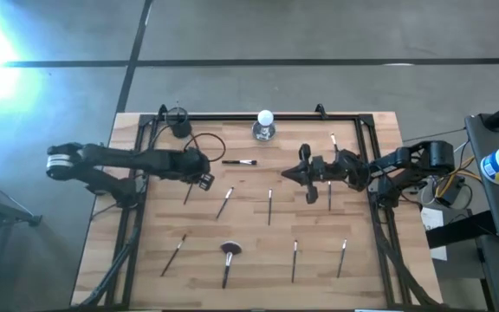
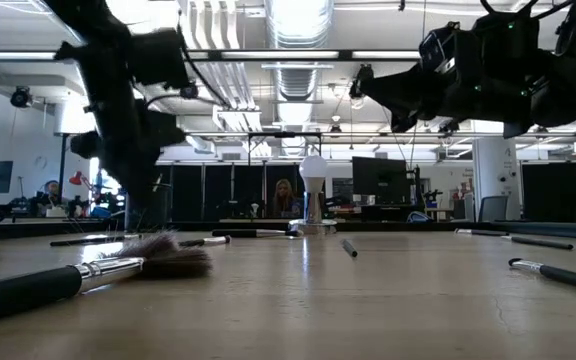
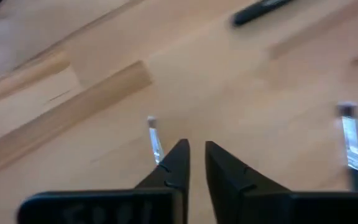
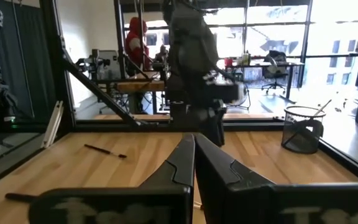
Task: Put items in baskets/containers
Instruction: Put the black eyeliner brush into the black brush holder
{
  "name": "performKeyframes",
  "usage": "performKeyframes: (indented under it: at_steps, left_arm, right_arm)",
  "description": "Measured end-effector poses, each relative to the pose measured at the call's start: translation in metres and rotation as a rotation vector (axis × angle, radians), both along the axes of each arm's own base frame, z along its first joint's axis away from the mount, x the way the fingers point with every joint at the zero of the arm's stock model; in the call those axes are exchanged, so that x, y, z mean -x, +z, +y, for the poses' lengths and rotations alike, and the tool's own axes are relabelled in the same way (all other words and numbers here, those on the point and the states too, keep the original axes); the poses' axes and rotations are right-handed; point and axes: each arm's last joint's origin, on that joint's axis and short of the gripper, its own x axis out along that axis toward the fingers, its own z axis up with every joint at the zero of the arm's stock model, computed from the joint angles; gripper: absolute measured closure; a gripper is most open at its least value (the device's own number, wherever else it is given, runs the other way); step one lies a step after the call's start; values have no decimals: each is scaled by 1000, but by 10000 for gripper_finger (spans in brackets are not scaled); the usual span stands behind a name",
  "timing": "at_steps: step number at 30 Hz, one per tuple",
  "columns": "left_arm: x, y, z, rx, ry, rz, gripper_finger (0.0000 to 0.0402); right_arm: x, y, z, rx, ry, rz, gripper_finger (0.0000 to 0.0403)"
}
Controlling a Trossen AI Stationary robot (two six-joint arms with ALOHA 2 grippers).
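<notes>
Brushes [image 1: 225, 203] w/o legible labels on table [image 1: 371, 269].

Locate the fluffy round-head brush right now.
High view: the fluffy round-head brush lies near the table's front edge, about mid-width, between a thin brush on the left arm's side and another thin brush on the right arm's side.

Open-plan lab/office: ceiling ducts [image 2: 293, 60], monitors [image 2: 378, 178], office chair [image 4: 272, 62], seated person [image 2: 289, 197].
</notes>
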Motion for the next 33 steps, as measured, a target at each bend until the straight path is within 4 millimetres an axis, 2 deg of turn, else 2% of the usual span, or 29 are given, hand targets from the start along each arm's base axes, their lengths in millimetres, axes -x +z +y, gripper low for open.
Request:
performKeyframes:
  at_steps: [4,8,14,24,28,33]
  left_arm:
    - [-1,-15,18,4,40,80,313]
    - [-1,-25,31,5,50,137,297]
    - [-11,-32,40,40,21,70,298]
    - [-9,-41,42,76,70,111,303]
    - [-7,-43,40,97,75,104,317]
    - [-2,-48,38,113,76,119,366]
  right_arm:
    - [1,-1,0,-8,1,5,394]
    - [1,-1,0,-19,2,7,394]
    - [1,-1,0,-18,2,8,394]
    - [1,-1,0,-18,2,5,394]
    - [1,-1,0,-18,2,5,394]
    - [1,-1,0,-15,2,5,394]
